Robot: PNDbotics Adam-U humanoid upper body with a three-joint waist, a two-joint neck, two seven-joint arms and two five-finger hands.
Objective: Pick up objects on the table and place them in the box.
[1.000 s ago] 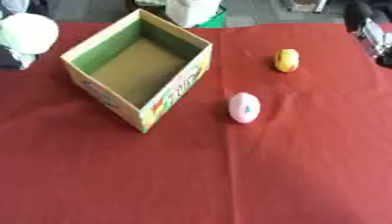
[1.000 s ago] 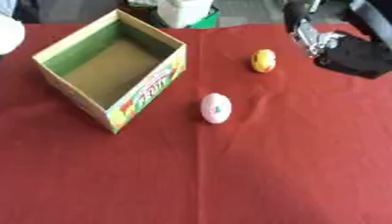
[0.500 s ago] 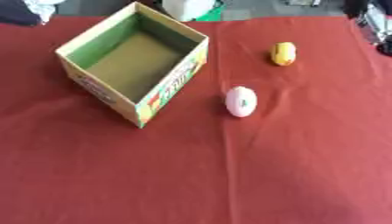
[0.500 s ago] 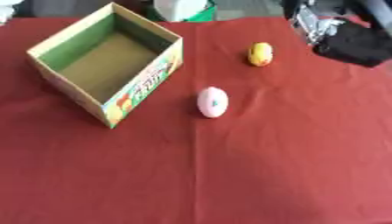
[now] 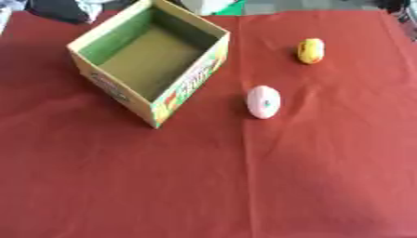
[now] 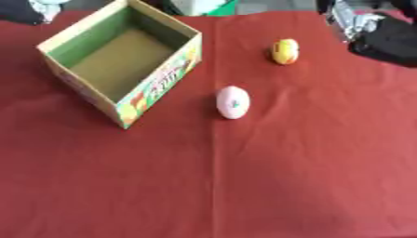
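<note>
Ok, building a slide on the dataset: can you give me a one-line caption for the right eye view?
Open empty box, pink object and yellow object on red cloth, right hand at the far right.

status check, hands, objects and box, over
Right hand top right, holding nothing. Left hand top left. Pink object and yellow object on cloth, box empty. Nothing blocking.

Matt red cloth (image 5: 326, 186) with creases, printed cardboard box (image 5: 191, 86), smooth pink egg-shaped object (image 5: 264, 102)
</note>
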